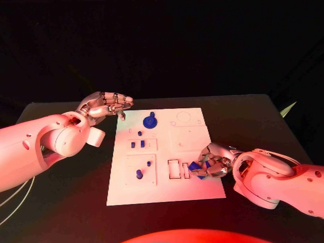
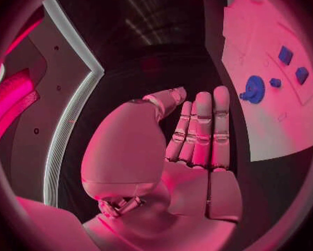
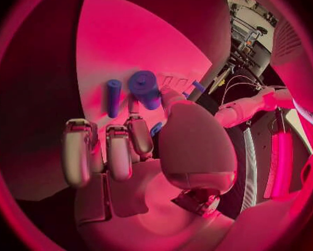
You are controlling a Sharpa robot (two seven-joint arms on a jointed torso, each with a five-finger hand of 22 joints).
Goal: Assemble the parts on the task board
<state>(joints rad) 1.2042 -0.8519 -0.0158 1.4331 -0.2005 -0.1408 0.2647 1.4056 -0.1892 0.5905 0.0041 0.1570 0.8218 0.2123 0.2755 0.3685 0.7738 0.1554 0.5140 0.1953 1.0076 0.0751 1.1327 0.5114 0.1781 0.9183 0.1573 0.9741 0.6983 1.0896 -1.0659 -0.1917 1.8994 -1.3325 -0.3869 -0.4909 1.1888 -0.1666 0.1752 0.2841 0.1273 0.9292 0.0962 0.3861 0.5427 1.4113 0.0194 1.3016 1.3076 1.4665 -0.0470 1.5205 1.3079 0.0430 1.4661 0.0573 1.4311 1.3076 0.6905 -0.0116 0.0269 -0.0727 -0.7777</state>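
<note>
right hand is pinching a blue part over the slots at the board's near right. left hand is hovering off the far left corner, fingers together, holding nothing. several parts already seated; gear looks loose.

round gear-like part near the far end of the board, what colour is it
Blue. The round part stands out against the white task board, best in the head view.

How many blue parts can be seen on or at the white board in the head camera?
7, possibly more hidden: round part at far edge, small one, two squares, two pegs, one in right hand.
</note>
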